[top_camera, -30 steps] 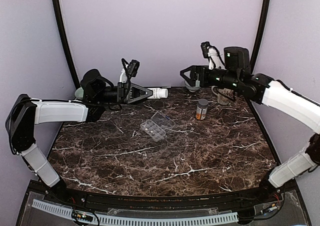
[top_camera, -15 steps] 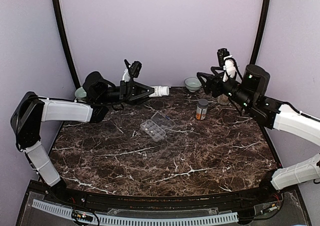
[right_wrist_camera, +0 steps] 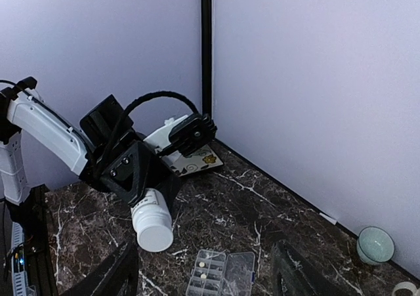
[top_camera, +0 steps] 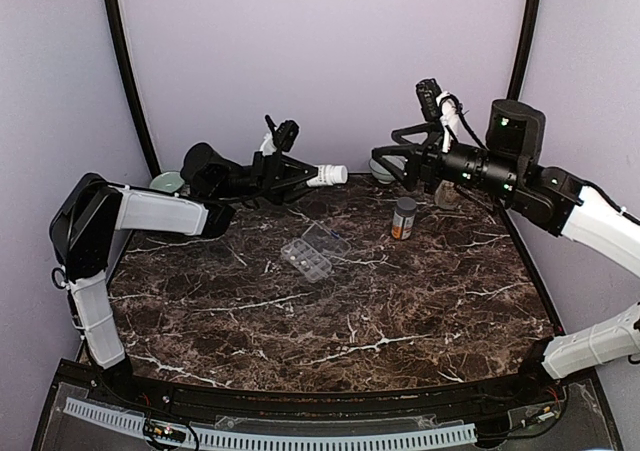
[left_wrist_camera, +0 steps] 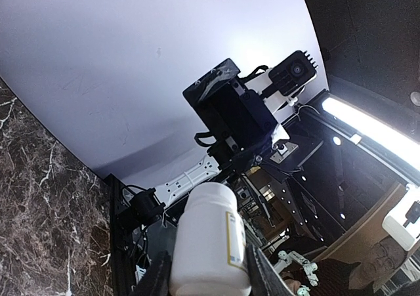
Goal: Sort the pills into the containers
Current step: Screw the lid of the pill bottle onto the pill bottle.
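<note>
The clear organiser box (top_camera: 306, 259) lies open mid-table, its lid (top_camera: 329, 239) flat beside it. In the right wrist view its small containers (right_wrist_camera: 209, 279) show two pale pills (right_wrist_camera: 201, 264). My left gripper (top_camera: 300, 179) is shut on a small white bottle (top_camera: 328, 176), held level above the table's back, cap end pointing right; the left wrist view shows the white bottle (left_wrist_camera: 209, 243) between both fingers (left_wrist_camera: 157, 277). My right gripper (top_camera: 382, 163) hangs open and empty in the air a short way right of the bottle, facing it.
An amber bottle (top_camera: 403, 218) with a grey cap stands right of the organiser. A pale green bowl (right_wrist_camera: 375, 245) sits by the back wall, and another bowl (top_camera: 168, 182) at the back left behind my left arm. A patterned white piece (right_wrist_camera: 194, 159) lies under that arm.
My right gripper has swung back left toward the white bottle and its jaws have partly closed. The left gripper has carried the bottle slightly right.
</note>
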`<control>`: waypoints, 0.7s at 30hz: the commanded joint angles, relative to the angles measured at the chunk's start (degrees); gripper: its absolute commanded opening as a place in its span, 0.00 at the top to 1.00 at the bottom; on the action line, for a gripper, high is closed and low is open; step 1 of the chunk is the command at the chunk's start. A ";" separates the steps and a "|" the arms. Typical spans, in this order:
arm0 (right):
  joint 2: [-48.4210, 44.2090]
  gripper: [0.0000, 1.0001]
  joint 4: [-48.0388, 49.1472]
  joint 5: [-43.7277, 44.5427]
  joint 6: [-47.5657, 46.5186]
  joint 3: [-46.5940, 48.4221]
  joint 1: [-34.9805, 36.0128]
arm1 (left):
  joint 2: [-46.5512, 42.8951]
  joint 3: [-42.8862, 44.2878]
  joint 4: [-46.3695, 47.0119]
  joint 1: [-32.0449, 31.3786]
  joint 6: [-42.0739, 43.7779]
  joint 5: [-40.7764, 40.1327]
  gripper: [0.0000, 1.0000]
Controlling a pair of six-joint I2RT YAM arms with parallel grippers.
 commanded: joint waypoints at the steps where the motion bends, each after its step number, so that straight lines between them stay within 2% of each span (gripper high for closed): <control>1: 0.05 0.29 -2.90 -2.95 -0.03 0.37 1.64 | 1.54 3.04 9.56 0.58 -8.21 2.04 1.00; 6: 2.28 0.25 -3.75 -4.76 -0.15 0.90 2.75 | 3.06 4.68 11.58 0.58 -11.33 3.08 1.00; 21: 9.43 0.32 -4.21 -6.06 -2.43 4.97 3.45 | 3.70 5.20 11.52 0.58 -12.34 5.32 1.00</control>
